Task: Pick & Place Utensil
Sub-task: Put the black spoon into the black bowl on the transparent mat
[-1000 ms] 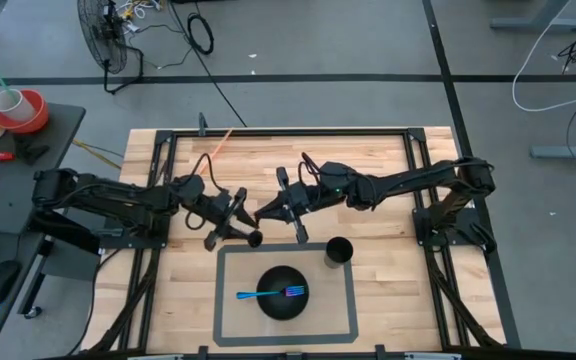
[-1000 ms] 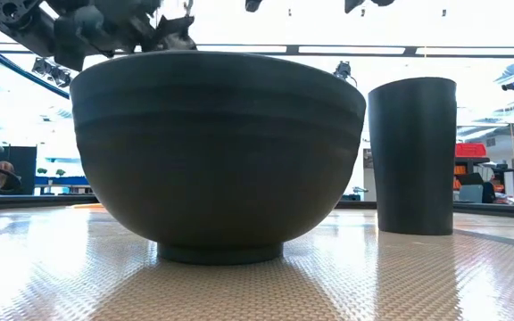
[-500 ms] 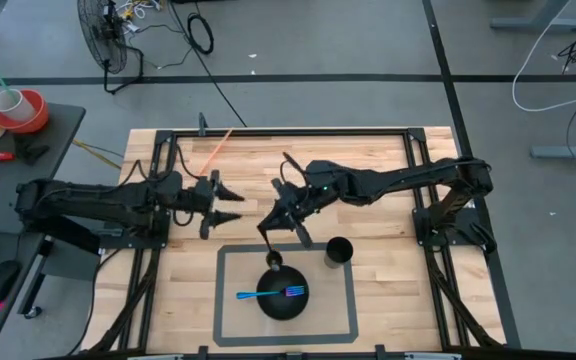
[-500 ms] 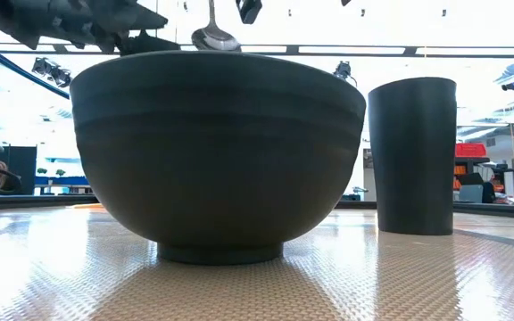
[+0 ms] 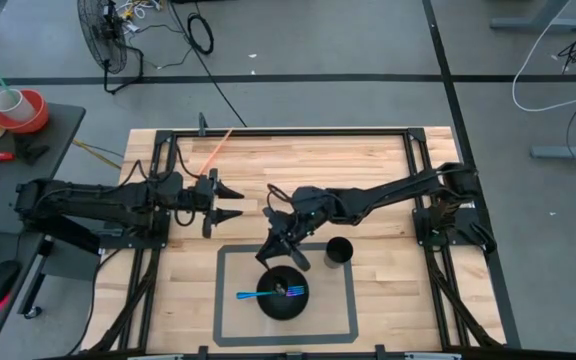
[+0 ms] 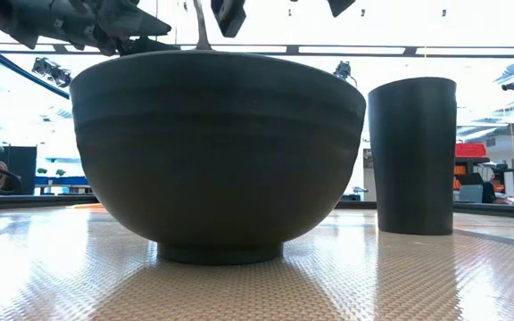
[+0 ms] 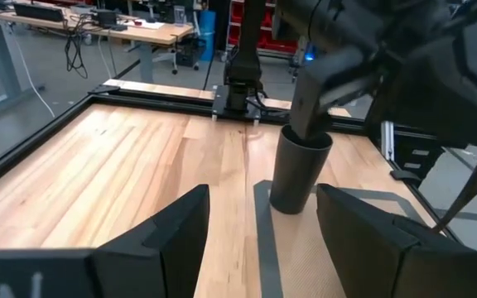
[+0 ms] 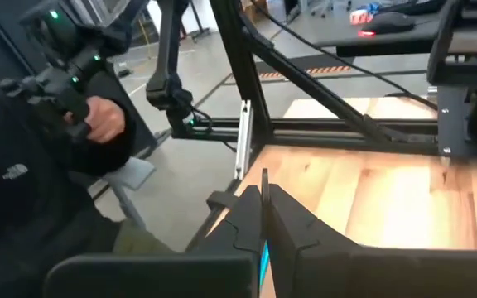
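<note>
High view shows the spoon held by the right claw just above the rim of the black bowl, on the side of the bowl that faces the arms. In the low view its thin handle stands nearly upright and goes down behind the bowl's rim, so the head is hidden — probably already inside. The right wrist view shows the two fingers pressed together on something thin, which I take for the spoon handle. A blue fork lies across the bowl. The bowl stands on a grey mat on the wooden desk, and a dark cup stands just beside the bowl.

The left claw waits well apart, over bare wood, with its fingers spread and holding nothing.

I judge that the placing step is in hand — the spoon is being lowered into the bowl. The next move calls for a little more descent, then opening the fingers without touching the fork or the cup, and a straight lift away.
</note>
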Motion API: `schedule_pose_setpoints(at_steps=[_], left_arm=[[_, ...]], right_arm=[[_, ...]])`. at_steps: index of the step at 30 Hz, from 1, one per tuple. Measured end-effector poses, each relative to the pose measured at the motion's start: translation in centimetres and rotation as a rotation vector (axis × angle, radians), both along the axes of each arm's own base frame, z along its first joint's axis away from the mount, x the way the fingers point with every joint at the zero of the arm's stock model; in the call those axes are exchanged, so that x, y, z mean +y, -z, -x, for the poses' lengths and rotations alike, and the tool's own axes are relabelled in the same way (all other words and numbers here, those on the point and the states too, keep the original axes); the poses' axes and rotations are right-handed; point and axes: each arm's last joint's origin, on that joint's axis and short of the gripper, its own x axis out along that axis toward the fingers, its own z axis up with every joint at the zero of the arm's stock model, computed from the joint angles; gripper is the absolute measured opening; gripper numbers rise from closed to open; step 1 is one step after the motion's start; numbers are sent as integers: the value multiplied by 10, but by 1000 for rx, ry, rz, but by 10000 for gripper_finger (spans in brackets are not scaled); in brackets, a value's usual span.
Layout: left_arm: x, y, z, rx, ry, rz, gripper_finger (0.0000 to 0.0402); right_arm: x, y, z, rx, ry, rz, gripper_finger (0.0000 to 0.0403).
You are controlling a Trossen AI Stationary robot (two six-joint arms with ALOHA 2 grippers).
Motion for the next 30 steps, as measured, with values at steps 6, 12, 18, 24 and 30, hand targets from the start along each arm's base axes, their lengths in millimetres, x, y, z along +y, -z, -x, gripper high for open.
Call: schedule_pose_setpoints(at_steps=[6,12,18,24,30], left_arm=[[0,0,0,0,0,1,227],[0,0,0,0,1,1,227],[0,0,0,-1,0,1,227],[0,0,0,-1,0,1,227],[0,0,0,-1,-2,1,226]], right_arm=[[3,18,-3,55,-19,57,6],[2,25,-3,82,-27,107,6],[4,25,-2,77,-34,117,6],[10,29,-1,31,-24,199,6],[8,35,0,42,30,199,6]])
